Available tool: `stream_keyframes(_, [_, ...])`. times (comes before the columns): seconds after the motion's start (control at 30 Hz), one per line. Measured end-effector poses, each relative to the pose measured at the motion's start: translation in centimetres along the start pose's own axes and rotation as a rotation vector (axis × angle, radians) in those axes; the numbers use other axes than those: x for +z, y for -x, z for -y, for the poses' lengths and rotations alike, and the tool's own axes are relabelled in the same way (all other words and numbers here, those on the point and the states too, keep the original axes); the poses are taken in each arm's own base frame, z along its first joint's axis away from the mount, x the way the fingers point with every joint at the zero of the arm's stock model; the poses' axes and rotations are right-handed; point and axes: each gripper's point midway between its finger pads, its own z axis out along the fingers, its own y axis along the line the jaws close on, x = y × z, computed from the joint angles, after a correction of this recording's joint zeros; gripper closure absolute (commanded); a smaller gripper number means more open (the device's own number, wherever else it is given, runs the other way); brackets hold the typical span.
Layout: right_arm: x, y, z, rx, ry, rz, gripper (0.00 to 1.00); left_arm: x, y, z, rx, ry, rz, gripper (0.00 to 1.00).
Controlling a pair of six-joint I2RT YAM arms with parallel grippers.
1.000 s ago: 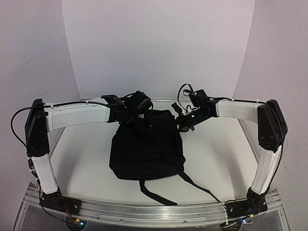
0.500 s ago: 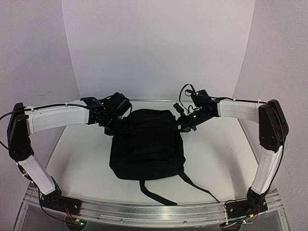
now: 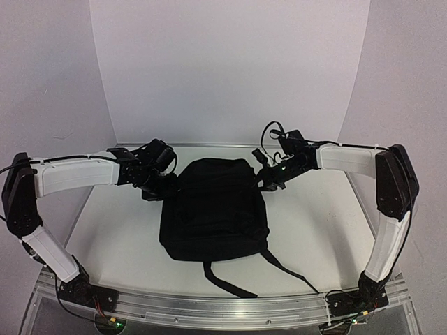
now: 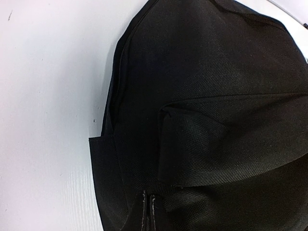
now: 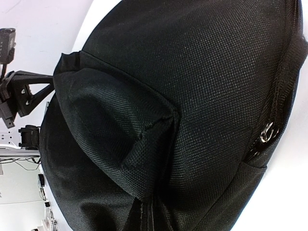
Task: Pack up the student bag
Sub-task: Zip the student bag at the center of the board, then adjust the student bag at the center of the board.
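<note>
The student bag is a large black fabric backpack lying flat mid-table, its straps trailing toward the near edge. My left gripper sits at the bag's upper left corner. In the left wrist view its fingers are pressed together, and a fold of the bag runs into their tips. My right gripper is at the upper right corner. It is shut, with a raised fold of the bag's cloth converging between the tips. A metal zip ring shows on the bag's edge.
The white table is bounded by white walls at the back and sides and by an aluminium rail at the near edge. Part of the left arm shows beyond the bag in the right wrist view.
My left arm has swung left and lower, its gripper going from the bag's top middle to its upper left corner. The right arm and the bag have barely moved.
</note>
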Motion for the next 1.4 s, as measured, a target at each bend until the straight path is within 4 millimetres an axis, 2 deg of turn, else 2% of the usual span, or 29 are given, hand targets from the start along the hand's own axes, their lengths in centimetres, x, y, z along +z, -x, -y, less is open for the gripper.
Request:
stream_keyframes(0.17, [-0.2, -0.1, -0.3, 0.009, 0.035, -0.007, 1.00, 0.3, 0.5, 0.2, -0.001, -0.024, 0.003, 1.00])
stream_keyframes(0.37, [-0.2, -0.6, -0.7, 0.017, 0.062, -0.024, 1.00, 1.7, 1.3, 0.5, 0.035, -0.016, -0.010, 1.00])
stream_keyframes(0.5, [0.4, -2.1, -1.8, 0.002, 0.093, -0.058, 1.00, 2.6, 2.8, 0.7, 0.035, -0.043, -0.013, 1.00])
stream_keyframes(0.6, [1.3, -4.1, -3.7, -0.045, 0.113, -0.104, 0.99, 3.6, 4.7, 0.9, 0.026, -0.068, -0.012, 1.00])
stream_keyframes(0.63, [1.7, -4.7, -4.5, -0.064, 0.123, -0.122, 0.91, 3.9, 5.3, 1.2, 0.028, -0.077, -0.011, 1.00])
stream_keyframes(0.7, [2.4, -6.0, -6.5, -0.105, 0.157, -0.160, 0.68, 4.7, 6.7, 2.1, 0.025, -0.105, -0.007, 0.98])
stream_keyframes(0.8, [2.9, -7.6, -9.1, -0.137, 0.223, -0.213, 0.49, 5.7, 8.2, 3.9, 0.036, -0.164, 0.003, 0.66])
stream_keyframes(0.83, [2.9, -7.8, -9.7, -0.142, 0.239, -0.225, 0.47, 5.7, 8.5, 4.3, 0.034, -0.180, 0.013, 0.57])
stream_keyframes(0.9, [2.2, -7.1, -10.3, -0.134, 0.260, -0.217, 0.42, 5.4, 8.8, 4.7, 0.033, -0.201, 0.025, 0.41])
stream_keyframes(0.97, [1.1, -5.3, -9.8, -0.115, 0.264, -0.178, 0.32, 4.3, 9.0, 5.0, 0.027, -0.227, 0.053, 0.30])
stream_keyframes(1.03, [-0.7, -2.3, -8.1, -0.093, 0.233, -0.101, 0.28, 2.3, 8.6, 4.6, 0.015, -0.237, 0.074, 0.22])
stream_keyframes(1.13, [-4.0, 2.5, -4.1, -0.086, 0.119, 0.048, 0.22, -2.3, 7.9, 3.6, -0.017, -0.254, 0.131, 0.07])
stream_keyframes(1.2, [-5.9, 5.2, -1.3, -0.082, 0.023, 0.131, 0.20, -5.4, 7.8, 3.2, -0.043, -0.280, 0.181, 0.03])
stream_keyframes(1.27, [-6.5, 6.9, 0.5, -0.090, -0.046, 0.171, 0.17, -7.7, 7.1, 2.7, -0.080, -0.303, 0.208, 0.02])
stream_keyframes(1.33, [-5.9, 8.1, 1.7, -0.102, -0.091, 0.181, 0.17, -8.6, 5.8, 1.9, -0.117, -0.311, 0.207, 0.02])
stream_keyframes(1.4, [-4.4, 8.6, 3.0, -0.106, -0.123, 0.168, 0.17, -7.9, 3.7, 0.7, -0.157, -0.294, 0.172, 0.02])
